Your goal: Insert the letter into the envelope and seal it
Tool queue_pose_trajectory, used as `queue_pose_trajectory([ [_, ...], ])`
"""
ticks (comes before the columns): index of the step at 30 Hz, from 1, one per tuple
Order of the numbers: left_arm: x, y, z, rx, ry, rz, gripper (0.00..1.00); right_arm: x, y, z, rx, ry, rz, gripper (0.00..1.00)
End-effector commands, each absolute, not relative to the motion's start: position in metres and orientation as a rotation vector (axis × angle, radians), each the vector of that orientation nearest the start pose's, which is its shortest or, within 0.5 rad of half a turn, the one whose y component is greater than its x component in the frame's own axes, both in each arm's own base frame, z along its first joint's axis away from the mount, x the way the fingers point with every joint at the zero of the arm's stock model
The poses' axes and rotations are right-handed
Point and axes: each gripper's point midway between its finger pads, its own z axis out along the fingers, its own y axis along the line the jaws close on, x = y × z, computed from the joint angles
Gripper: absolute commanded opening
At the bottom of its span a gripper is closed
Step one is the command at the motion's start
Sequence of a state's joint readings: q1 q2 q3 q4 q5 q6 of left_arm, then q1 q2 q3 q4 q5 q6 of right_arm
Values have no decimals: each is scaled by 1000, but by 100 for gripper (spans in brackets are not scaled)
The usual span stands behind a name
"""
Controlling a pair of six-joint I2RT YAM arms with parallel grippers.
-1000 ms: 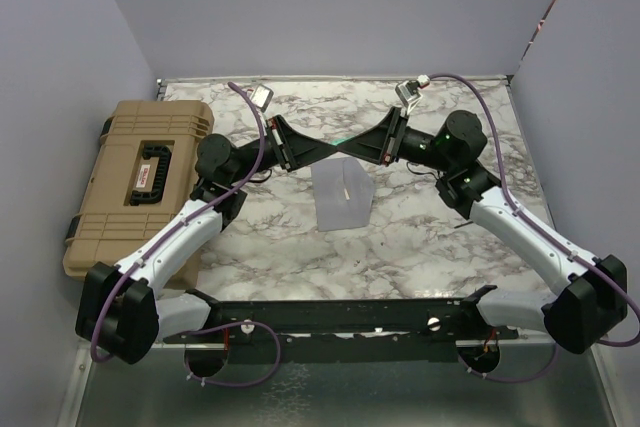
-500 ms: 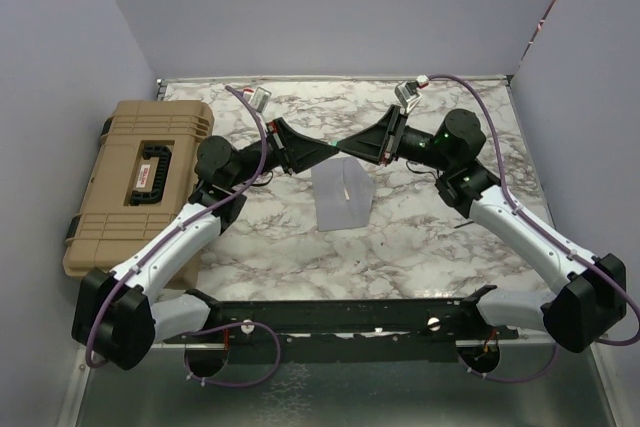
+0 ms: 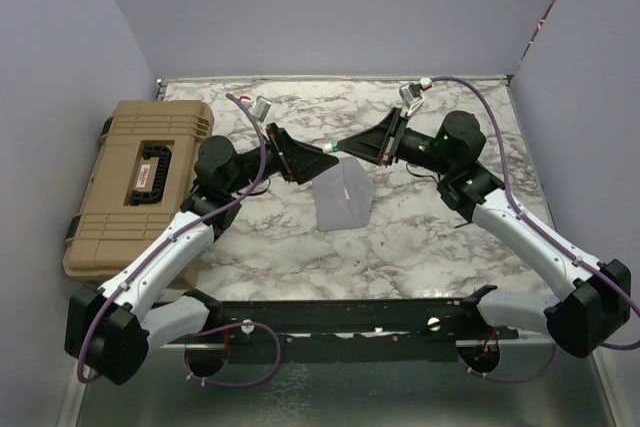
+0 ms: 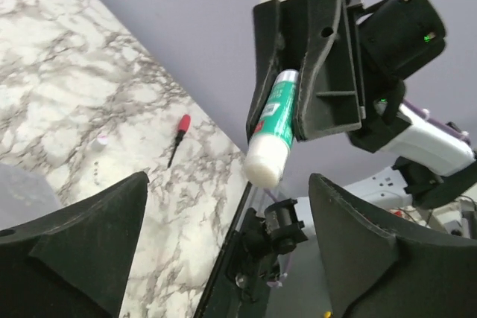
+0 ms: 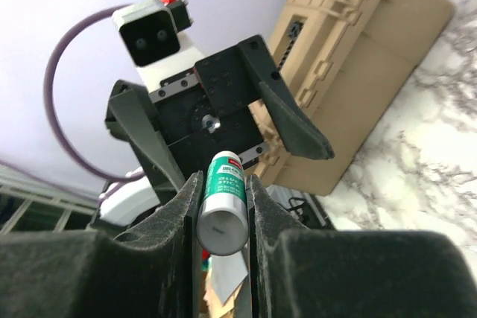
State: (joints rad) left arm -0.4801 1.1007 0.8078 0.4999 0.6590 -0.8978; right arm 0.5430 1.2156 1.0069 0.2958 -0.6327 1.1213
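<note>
The grey envelope (image 3: 342, 199) lies flat mid-table, and a thin peach-tan streak of the letter (image 3: 345, 190) shows on it. Above its far edge the two grippers meet tip to tip. My right gripper (image 3: 348, 145) (image 5: 223, 184) is shut on a green-and-white glue stick (image 5: 223, 202) (image 4: 272, 128), which points toward the left arm. My left gripper (image 3: 322, 159) (image 4: 231, 251) is open, its fingers spread wide on either side of the stick's white end without touching it. In the right wrist view, something grey off the table shows below the stick.
A big tan hard case (image 3: 135, 182) (image 5: 358, 72) lies along the table's left edge. A small red-handled tool (image 4: 177, 138) lies on the marble on the right arm's side. Purple walls close in the sides and back. The black rail (image 3: 340, 317) runs along the near edge.
My left gripper has opened wide and let go of the glue stick's end, drawing back a little. The right gripper has closed tighter on the stick. The envelope has not moved.
</note>
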Motion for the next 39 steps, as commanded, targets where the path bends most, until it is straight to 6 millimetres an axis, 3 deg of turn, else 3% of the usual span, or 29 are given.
queue_pose_trajectory([
  [1, 251, -263, 313, 290, 1710, -1355, 90, 273, 293, 346, -17, 1824, 1496, 1],
  [4, 253, -254, 294, 252, 1768, -1273, 90, 295, 278, 315, 26, 1906, 1261, 1],
  [10, 265, -237, 253, 90, 1848, -1162, 85, 335, 247, 230, 5, 2092, 750, 1],
  [15, 294, -246, 201, -26, 2003, -1111, 48, 336, 253, 165, -79, 2207, 441, 1],
  [18, 316, -258, 180, -32, 2048, -1067, 43, 331, 255, 135, -98, 2249, 300, 0],
  [22, 350, -275, 155, -95, 2086, -1040, 34, 327, 263, 119, -123, 2263, 267, 1],
  [27, 376, -296, 129, -130, 2125, -1057, 23, 330, 275, 104, -172, 2262, 266, 1],
  [31, 395, -300, 100, -182, 2161, -1040, 11, 335, 287, 90, -227, 2227, 310, 0],
  [35, 405, -305, 73, -180, 2200, -1018, 3, 342, 290, 86, -239, 2211, 293, 0],
  [39, 401, -296, 37, -248, 2275, -978, 0, 349, 294, 86, -238, 2189, 291, 0],
])
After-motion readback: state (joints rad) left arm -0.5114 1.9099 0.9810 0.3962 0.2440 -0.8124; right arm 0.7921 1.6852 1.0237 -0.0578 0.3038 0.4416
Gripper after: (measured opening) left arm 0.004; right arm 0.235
